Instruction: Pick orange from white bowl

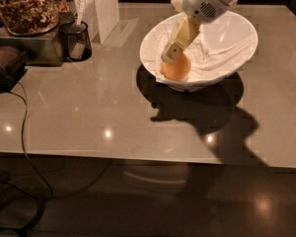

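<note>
So the orange (179, 69) sat in the bowl (232, 31), down at the near-left part of the inside, right against the sloping wall. It looked round and smooth, one plain orange colour with a soft shine, and it was way smaller than the bowl. Its top-left edge was covered by the gripper (170, 53), the rest was in plain sight.

The bowl was wide, glossy and white, with crumpled white cloth lining the inside. It stood on the far-right part of the counter (89, 102) and threw a big dark shadow toward the near side.

The gripper came down toward the bowl from the far side at a slant, pale yellowish, hanging off the white arm (207, 1). Its tip was above the orange, not yet touching as far as I could see. Honestly couldn't tell whether it was spread or closed, the angle just hid it.

Far left there was a glass jar of nuts (24, 6) on a metal box (37, 51), a black cup (76, 42) just right of that, and a white carton (102, 9) behind the cup. A cable (22, 117) ran over the near-left edge of the counter.
</note>
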Robot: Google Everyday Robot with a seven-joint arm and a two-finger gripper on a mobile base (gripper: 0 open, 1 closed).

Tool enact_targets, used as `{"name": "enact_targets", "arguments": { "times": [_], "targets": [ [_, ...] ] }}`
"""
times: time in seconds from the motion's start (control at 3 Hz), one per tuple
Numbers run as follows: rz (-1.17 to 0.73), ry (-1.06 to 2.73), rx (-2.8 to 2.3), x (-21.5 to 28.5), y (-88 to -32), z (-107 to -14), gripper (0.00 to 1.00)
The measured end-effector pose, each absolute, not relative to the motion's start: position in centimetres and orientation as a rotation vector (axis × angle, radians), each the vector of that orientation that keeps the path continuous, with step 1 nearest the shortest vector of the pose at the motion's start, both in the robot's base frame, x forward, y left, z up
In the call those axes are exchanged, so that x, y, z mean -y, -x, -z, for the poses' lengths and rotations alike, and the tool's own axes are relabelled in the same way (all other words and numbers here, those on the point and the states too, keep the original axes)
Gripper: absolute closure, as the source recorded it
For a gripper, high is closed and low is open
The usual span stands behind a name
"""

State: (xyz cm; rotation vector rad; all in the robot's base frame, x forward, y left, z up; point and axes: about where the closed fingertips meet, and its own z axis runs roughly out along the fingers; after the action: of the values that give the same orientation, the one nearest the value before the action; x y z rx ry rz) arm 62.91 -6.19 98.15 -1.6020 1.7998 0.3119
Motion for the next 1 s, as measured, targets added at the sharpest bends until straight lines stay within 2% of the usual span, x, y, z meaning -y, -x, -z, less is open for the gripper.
{"name": "enact_targets", "arguments": {
  "times": [0.67, 1.0],
  "targets": [
    [-0.335, 1.571, -1.812, 6.2, -63.5, -96.9, 0.0],
    [-0.343, 1.527, -1.875, 8.1, -64.4, -94.4, 0.0]
  ]
}}
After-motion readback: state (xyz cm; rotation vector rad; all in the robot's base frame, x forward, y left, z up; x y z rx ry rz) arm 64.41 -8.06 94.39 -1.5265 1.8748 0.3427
